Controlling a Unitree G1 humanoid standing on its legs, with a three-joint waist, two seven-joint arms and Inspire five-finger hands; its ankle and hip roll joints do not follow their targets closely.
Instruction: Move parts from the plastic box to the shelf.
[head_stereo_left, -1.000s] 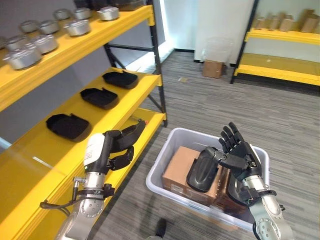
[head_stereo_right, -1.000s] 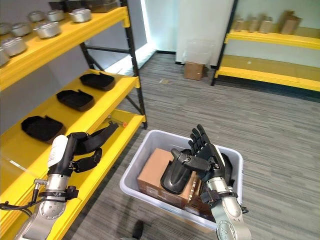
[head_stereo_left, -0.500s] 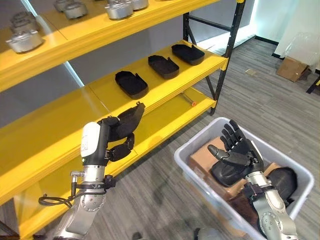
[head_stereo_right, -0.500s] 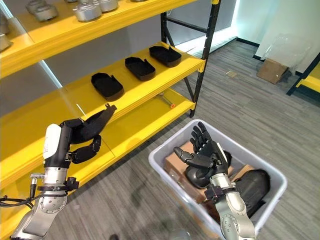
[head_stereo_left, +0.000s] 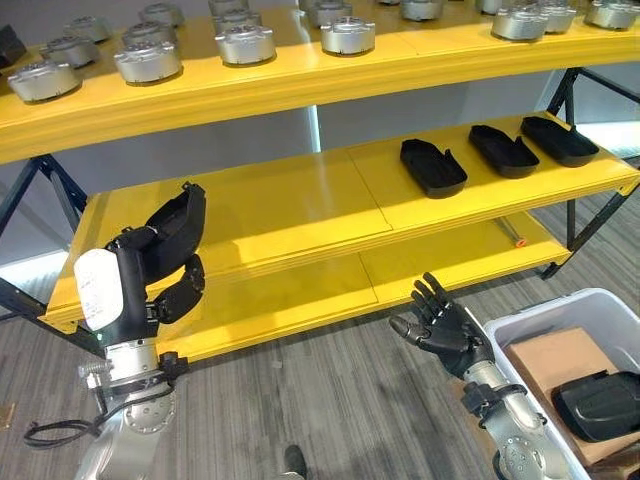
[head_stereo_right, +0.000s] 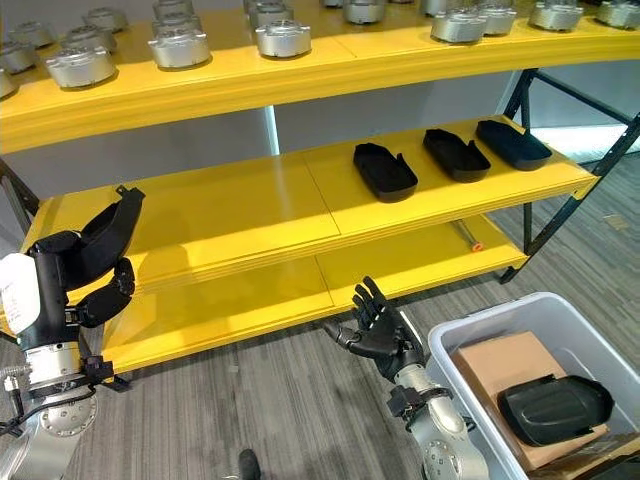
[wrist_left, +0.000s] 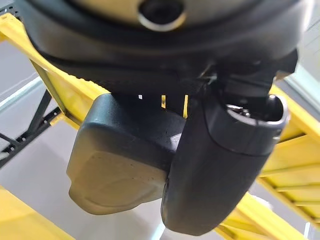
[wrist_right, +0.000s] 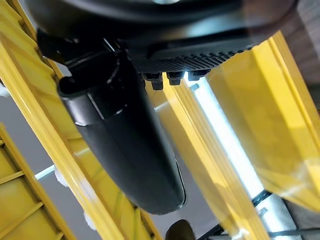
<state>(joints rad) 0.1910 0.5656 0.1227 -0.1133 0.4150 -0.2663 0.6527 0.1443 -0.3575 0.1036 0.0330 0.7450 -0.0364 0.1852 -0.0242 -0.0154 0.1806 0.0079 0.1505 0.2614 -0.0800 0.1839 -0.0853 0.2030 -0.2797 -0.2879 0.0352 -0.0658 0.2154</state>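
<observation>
My left hand (head_stereo_left: 152, 272) is raised at the left, in front of the yellow shelf (head_stereo_left: 290, 205), shut on a black moulded part (head_stereo_left: 178, 222). In the left wrist view the thumb (wrist_left: 220, 165) presses on that part (wrist_left: 117, 172). Low on the right, my right hand (head_stereo_left: 440, 326) hovers open over the floor, holding nothing, just left of the grey plastic box (head_stereo_left: 530, 315). Inside the box another black part (head_stereo_right: 555, 408) lies on a cardboard carton (head_stereo_right: 500, 362). Three black parts (head_stereo_left: 433, 166) sit in a row at the right end of the shelf's middle board.
Several round metal parts (head_stereo_left: 244, 43) line the top shelf board. The lower board (head_stereo_left: 290, 300) is bare, with a small orange-tipped tool (head_stereo_left: 512, 236) at its right end. A dark shelf post (head_stereo_left: 590, 215) stands at the right. The floor is grey carpet.
The camera has swung left to face the shelf. My right hand has moved away from above the box, leaving the black part on the carton. My left hand keeps its part.
</observation>
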